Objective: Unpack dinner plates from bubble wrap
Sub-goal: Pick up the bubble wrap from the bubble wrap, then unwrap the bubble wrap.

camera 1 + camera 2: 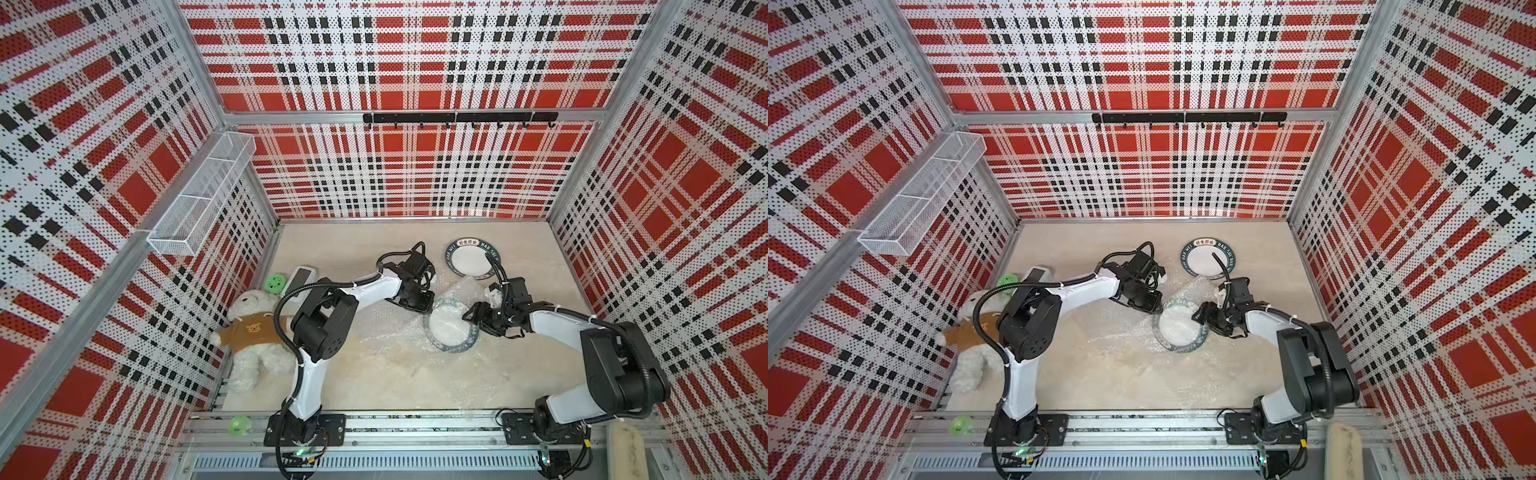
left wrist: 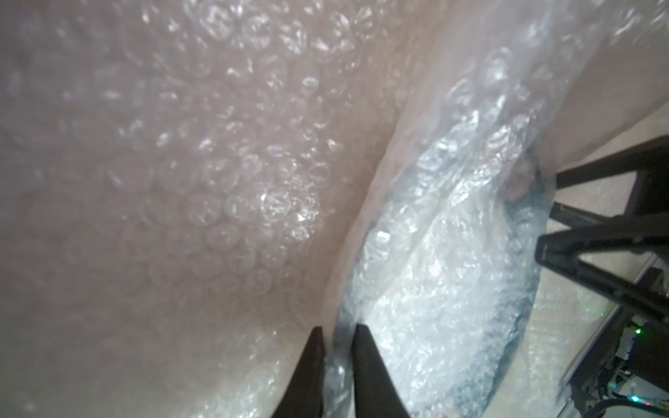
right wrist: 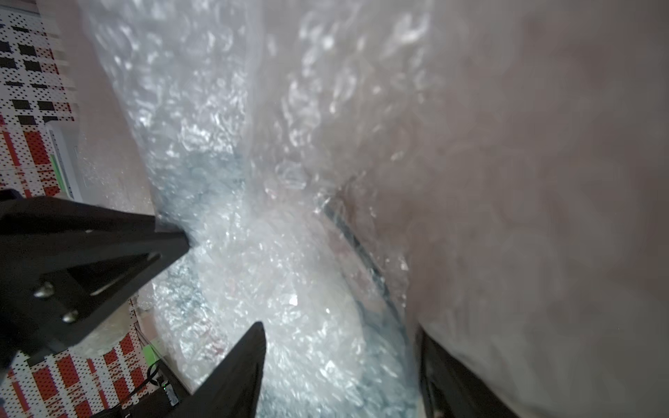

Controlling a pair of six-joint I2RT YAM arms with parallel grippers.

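One dinner plate [image 1: 473,259] lies bare at the back right, its dark lettered band showing in both top views. Another plate [image 1: 451,328] sits mid-table under crumpled bubble wrap [image 1: 386,328], only its dark rim and white centre showing through. My left gripper [image 2: 338,333] is at that plate's far left edge, shut on a fold of the bubble wrap [image 2: 217,163]. My right gripper [image 3: 340,333] stands open at the plate's right edge. In a top view the two grippers [image 1: 1152,305] [image 1: 1200,316] flank the wrapped plate [image 1: 1179,328].
A white teddy bear [image 1: 253,332], a green disc [image 1: 275,282] and a white device [image 1: 301,278] lie along the left wall. Another green disc [image 1: 240,424] rests on the front rail, and a loose piece of wrap [image 1: 469,411] by the front edge. A wire basket [image 1: 203,199] hangs on the left wall.
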